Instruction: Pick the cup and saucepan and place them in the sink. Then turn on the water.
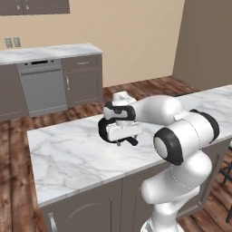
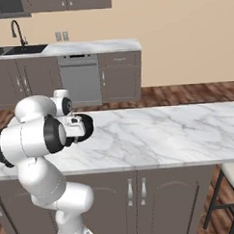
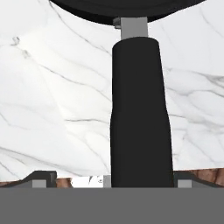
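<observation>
Right now the jaws stand wide apart, flanking the saucepan (image 3: 139, 113) handle over marble island counter (image 3: 52, 100).

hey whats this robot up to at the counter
The white robot arm is reaching over the marble island counter toward the saucepan. In the hand view the pan's black handle runs straight up between the open gripper fingers, with the pan's rim at the top, but nothing is clamped yet. The pan sits on the counter. The sink and its faucet are on the far counter against the wall, with no water running.
</observation>
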